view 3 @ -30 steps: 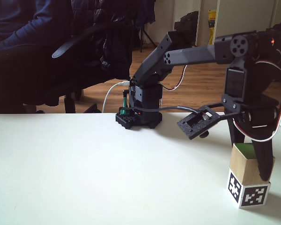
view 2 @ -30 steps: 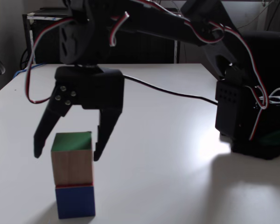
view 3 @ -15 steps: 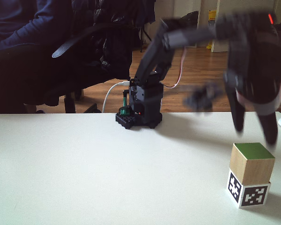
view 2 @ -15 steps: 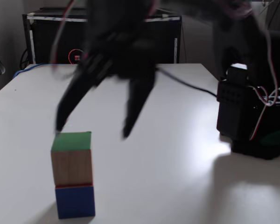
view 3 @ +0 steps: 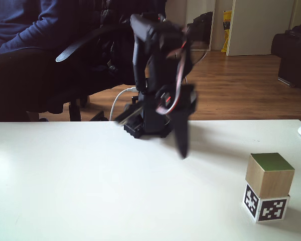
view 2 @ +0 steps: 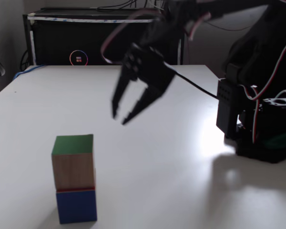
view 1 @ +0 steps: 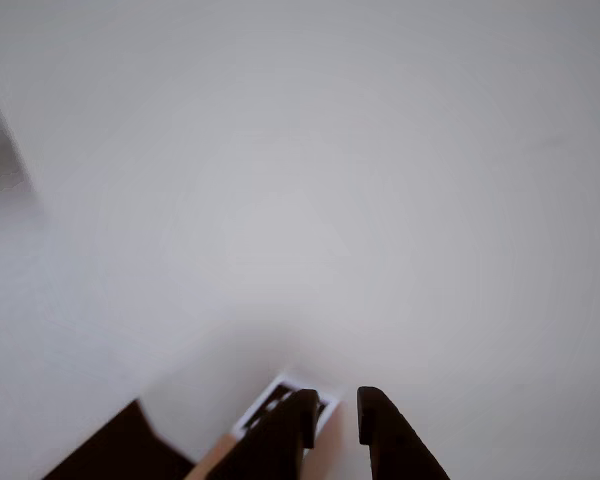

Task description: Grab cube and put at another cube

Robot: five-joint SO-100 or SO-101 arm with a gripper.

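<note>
The cube [view 2: 73, 162] sits stacked on another cube [view 2: 76, 205], green face up, near the front of the white surface [view 2: 171, 167]. In a fixed view the marker faces of the lower cube [view 3: 265, 208] show. The gripper [view 2: 118, 117] hangs in the air well apart from the stack, its fingers [view 2: 137, 106] empty with a narrow gap between the tips.

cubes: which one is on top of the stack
The green-topped cube sits on top, plain wood sides showing. The marker cube beneath it carries black-and-white patterns and shows a blue face in a fixed view.
</note>
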